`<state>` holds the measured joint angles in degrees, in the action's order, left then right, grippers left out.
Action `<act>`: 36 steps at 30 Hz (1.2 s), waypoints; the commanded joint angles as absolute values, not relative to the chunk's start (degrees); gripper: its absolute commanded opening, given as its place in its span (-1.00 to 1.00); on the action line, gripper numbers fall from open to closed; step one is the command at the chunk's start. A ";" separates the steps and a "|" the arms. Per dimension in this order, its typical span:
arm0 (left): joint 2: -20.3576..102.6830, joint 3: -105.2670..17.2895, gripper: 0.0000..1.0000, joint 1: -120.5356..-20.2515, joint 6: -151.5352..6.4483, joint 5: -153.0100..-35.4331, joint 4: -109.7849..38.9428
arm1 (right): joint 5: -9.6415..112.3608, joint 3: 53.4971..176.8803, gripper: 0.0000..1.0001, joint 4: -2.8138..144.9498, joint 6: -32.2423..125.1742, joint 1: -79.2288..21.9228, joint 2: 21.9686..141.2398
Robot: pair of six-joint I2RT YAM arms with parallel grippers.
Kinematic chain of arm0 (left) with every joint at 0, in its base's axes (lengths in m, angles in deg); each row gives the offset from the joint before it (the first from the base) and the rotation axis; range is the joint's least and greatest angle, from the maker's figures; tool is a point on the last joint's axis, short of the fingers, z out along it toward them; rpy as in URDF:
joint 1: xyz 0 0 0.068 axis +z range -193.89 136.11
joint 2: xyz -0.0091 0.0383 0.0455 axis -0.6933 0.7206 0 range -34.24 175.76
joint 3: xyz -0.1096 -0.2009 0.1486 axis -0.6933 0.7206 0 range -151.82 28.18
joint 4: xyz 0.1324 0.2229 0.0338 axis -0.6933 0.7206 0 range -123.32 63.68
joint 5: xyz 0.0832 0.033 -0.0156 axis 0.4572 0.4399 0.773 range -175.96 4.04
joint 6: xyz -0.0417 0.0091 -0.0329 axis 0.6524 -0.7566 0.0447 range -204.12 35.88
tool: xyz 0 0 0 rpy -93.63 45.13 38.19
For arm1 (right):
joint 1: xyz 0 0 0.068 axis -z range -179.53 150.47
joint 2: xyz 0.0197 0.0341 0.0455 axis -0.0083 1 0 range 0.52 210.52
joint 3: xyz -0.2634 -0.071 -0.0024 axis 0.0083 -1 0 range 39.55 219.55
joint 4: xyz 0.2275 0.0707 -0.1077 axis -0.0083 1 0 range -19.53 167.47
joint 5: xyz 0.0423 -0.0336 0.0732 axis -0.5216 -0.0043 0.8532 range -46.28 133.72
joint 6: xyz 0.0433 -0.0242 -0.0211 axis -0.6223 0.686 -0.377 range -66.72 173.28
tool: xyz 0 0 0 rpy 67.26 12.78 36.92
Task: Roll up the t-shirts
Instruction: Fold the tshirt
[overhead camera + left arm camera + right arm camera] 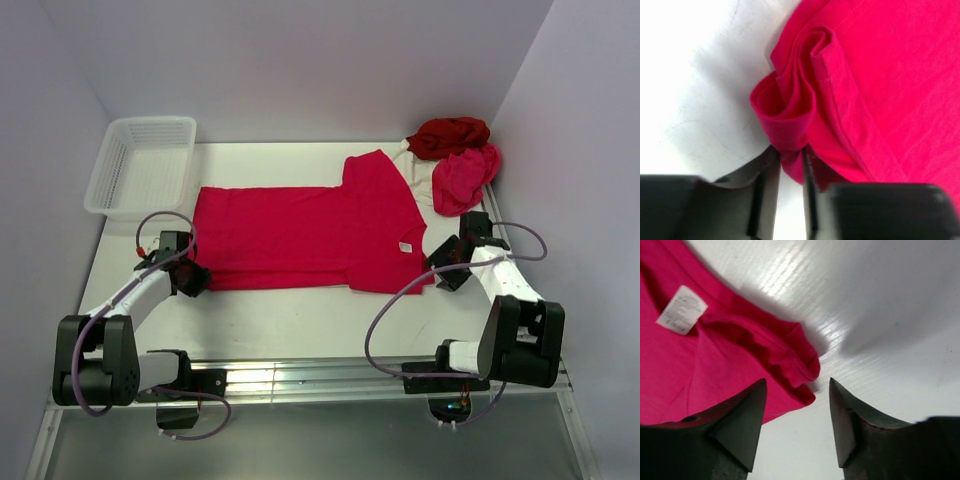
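Crimson t-shirt [300,235] lies flat across mid-table [300,320], hem to the left, collar to the right, white label [681,309] showing near the neck.

Left gripper [190,278] at the near hem corner. Wrist view: fingers [767,175] close together, a bunched fold of hem pinched between them, cloth curled up just ahead.

Right gripper [445,270] at the near collar-side edge. Fingers [747,420] well apart, nothing between them; rumpled shirt edge just ahead of the left finger, bare table beyond.

Far right corner: dark red shirt [450,135] heaped behind a pink shirt [465,178], cream shirt [415,170] beside them, touching the crimson sleeve.

Far left: white mesh basket [140,165].
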<state>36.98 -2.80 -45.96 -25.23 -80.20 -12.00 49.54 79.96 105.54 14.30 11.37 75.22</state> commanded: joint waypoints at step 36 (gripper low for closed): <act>42.48 -26.40 0.02 -56.20 -32.44 -88.42 -0.71 | 49.43 74.71 -0.70 99.73 17.86 2.14 70.57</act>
